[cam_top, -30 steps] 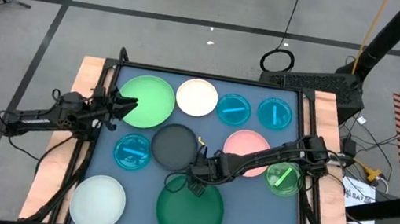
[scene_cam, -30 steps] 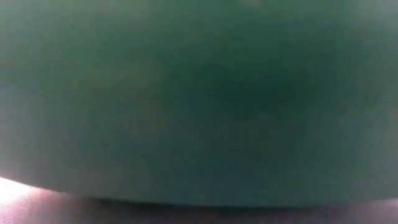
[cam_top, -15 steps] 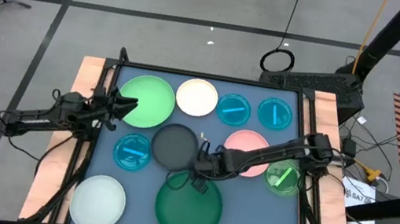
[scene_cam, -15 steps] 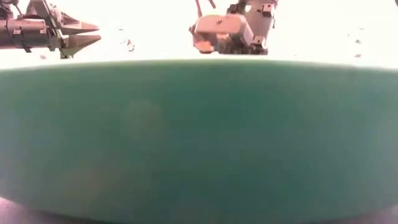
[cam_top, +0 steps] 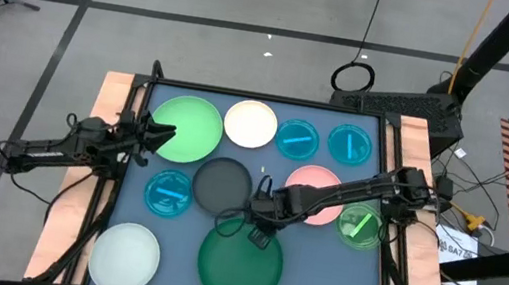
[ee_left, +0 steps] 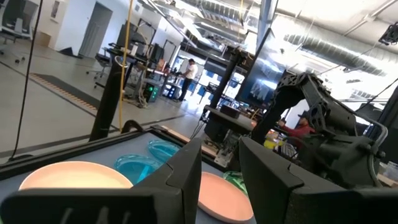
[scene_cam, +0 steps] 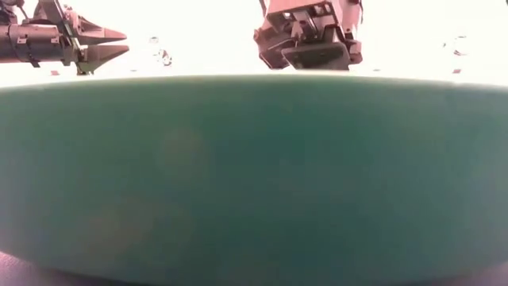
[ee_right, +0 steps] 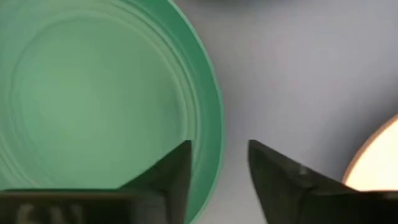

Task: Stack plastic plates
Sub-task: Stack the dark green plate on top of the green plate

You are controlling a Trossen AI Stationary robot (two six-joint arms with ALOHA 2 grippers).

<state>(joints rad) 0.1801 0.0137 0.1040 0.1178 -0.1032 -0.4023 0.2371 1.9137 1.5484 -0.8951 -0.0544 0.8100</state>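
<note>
The right gripper (cam_top: 259, 232), fingers (ee_right: 166, 176) apart and empty, is hovering at the rim of the large dark green round plastic plate (cam_top: 240, 267) lying near-centre on the surface (cam_top: 316, 273), which is looking light, stiff, slippery, best pinched at that rim.

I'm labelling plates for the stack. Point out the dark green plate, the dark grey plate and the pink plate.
dark green plate (cam_top: 239, 267), high view, its centre.
dark grey plate (cam_top: 219, 184), high view, its centre.
pink plate (cam_top: 312, 181), high view, its bare far part.

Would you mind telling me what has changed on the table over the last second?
The right hand has drawn back from the dark green plate, which dropped flat onto the table and now lies free under the open fingers. The left hand stayed over the light green plate; the other plates are unmoved.
</note>
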